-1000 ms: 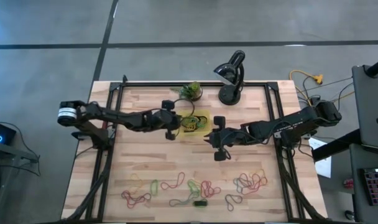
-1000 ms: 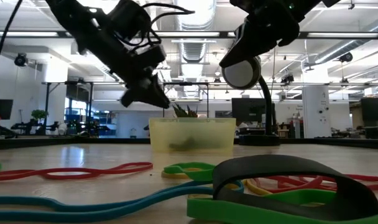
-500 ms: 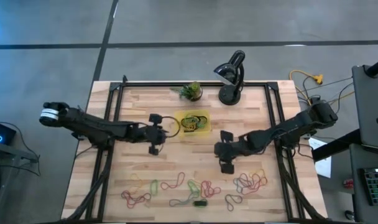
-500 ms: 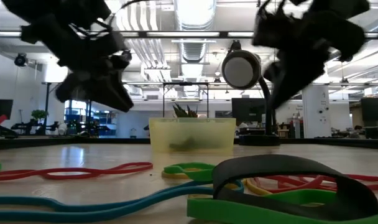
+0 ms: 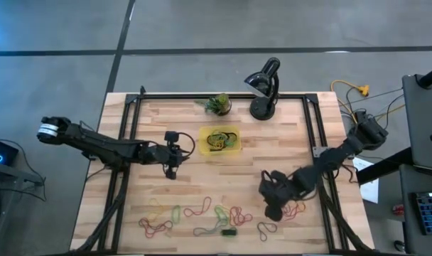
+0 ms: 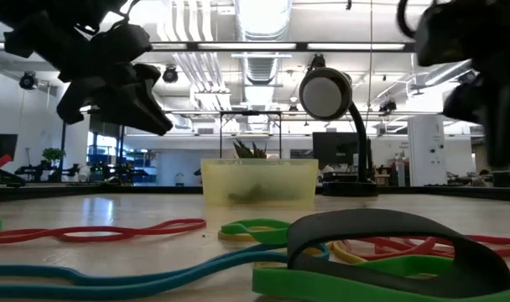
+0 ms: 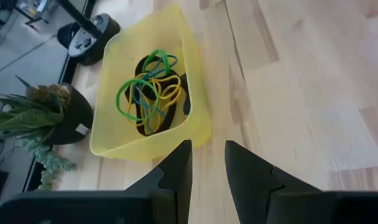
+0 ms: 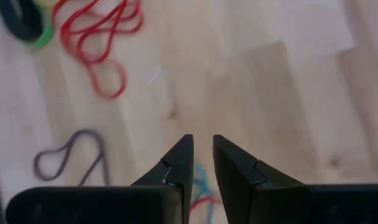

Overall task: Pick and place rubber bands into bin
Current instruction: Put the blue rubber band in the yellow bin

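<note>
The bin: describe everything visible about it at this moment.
The bin is a small, shallow, translucent yellow plastic tray with rounded corners, sitting flat on the wooden table near its far edge, beside the potted plant. It holds a tangle of rubber bands in green, yellow, blue and dark colours. Nothing grips it: the left gripper hangs apart from it on its left, slightly open and empty.

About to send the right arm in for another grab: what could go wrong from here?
The rubber bands by the right gripper lie tangled, so one pinch may lift several or drag the heap. Its fingers show only a narrow gap; they may need opening first. The left gripper waits beside the bin, possibly crowding the drop.
</note>
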Action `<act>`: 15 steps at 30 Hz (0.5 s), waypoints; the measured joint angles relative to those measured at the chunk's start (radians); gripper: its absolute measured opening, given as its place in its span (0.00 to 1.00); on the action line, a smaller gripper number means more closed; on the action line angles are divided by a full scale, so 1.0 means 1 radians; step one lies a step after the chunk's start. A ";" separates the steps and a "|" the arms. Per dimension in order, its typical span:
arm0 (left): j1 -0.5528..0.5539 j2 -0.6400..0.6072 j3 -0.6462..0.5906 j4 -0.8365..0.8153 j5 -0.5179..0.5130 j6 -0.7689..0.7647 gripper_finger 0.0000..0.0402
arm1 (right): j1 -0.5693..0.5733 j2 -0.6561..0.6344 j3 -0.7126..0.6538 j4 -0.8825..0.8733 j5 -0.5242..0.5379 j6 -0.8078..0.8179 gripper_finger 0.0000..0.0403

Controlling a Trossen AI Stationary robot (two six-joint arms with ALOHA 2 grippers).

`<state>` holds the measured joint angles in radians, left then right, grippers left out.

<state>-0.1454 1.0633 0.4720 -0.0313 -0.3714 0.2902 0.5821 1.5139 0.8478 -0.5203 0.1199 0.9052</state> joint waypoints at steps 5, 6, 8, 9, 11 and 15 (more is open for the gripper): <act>0.000 0.002 -0.001 -0.003 0.000 0.000 0.20 | 0.057 0.021 0.000 0.003 0.011 0.078 0.14; 0.000 0.004 -0.001 -0.001 0.000 0.000 0.20 | 0.061 0.027 0.000 0.003 0.010 0.083 0.14; 0.000 0.008 -0.001 -0.004 0.000 0.000 0.20 | 0.067 0.049 0.000 0.006 0.012 0.084 0.14; 0.000 0.007 -0.001 -0.004 0.000 0.000 0.20 | 0.067 0.060 0.000 0.007 0.013 0.083 0.14; 0.000 0.007 -0.001 -0.002 0.000 0.000 0.20 | 0.069 0.090 0.000 0.007 0.011 0.082 0.14; 0.000 0.009 -0.001 -0.001 0.000 0.001 0.20 | 0.069 0.135 0.000 0.003 0.005 0.066 0.14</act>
<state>-0.1454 1.0725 0.4706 -0.0325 -0.3711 0.2909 0.6506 1.6493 0.8478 -0.5175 0.1252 0.9709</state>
